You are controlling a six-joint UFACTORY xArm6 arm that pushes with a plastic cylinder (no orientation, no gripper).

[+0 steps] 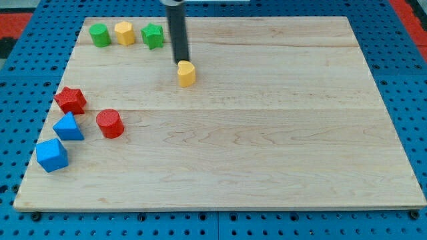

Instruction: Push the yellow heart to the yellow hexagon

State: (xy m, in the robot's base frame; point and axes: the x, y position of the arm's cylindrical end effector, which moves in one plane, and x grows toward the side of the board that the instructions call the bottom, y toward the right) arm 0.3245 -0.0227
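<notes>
- Pale wooden board (267,133) with visible grain and plank seams, lying on a blue perforated base (20,67); smooth flat surface suited to sliding blocks
- At the view's lower left, a loose cluster well apart from the task's path: blue cube-like block (51,155) lowest, blue triangular block (69,126) just above it, red star (70,100) above that, red cylinder (109,124) to their right
- Along the view's top left, a tidy row near the board's far edge: green cylinder (100,35), then yellow hexagon (124,33) just beside it, then green star (153,35) on its right; all matte, solid-coloured, chunky pieces
- Yellow hexagon hemmed between the two green blocks, so likely reachable only from the view's bottom side
- Yellow heart (186,73) alone, right of and below the row, clearly apart from the hexagon
- Dark straight rod ending in my tip (181,62), touching or almost touching the heart's upper-left edge; no jaws present, nothing gripped, pushing only
- Tip apparently on the hexagon's side of the heart, so probably needing to come round to the heart's right before pushing leftward
- Rest of the board bare
</notes>
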